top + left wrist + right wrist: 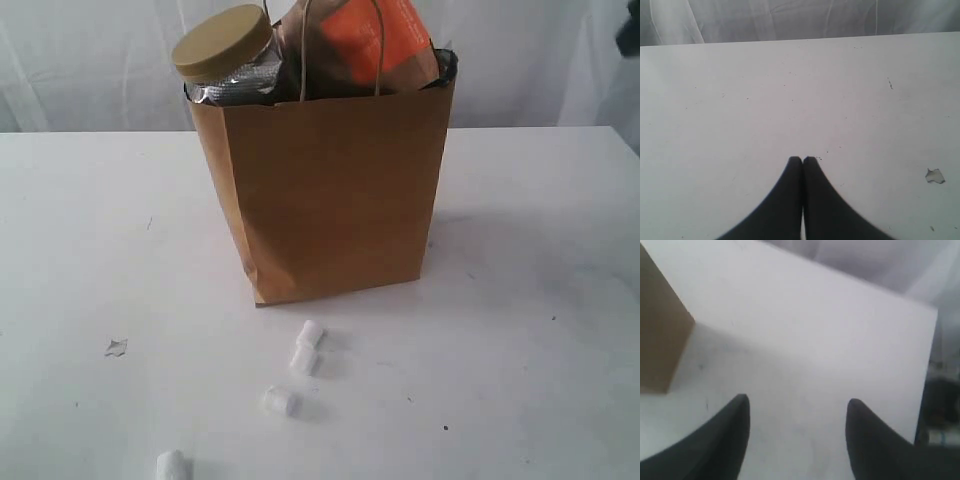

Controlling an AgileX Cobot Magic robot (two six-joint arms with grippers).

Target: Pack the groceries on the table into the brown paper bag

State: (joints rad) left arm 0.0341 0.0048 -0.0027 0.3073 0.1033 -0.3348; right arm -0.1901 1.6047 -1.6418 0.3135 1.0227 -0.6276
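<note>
Where the left tool is held over bare table, its jaws are pressed together and nothing is gripped. At the middle, the brown paper bag is stood upright on the table, with the clear jar and the brown-orange pouch seen poking out of its top. Beside the bag, the right tool is held above the table, jaws spread apart and empty.

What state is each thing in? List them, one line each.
brown paper bag: upright, top open.
clear jar: in the bag, lid on, poking out.
brown-orange pouch: in the bag, poking out.
small white bits: lying loose on the table.
left end effector: shut, empty.
right end effector: open, empty.
</note>
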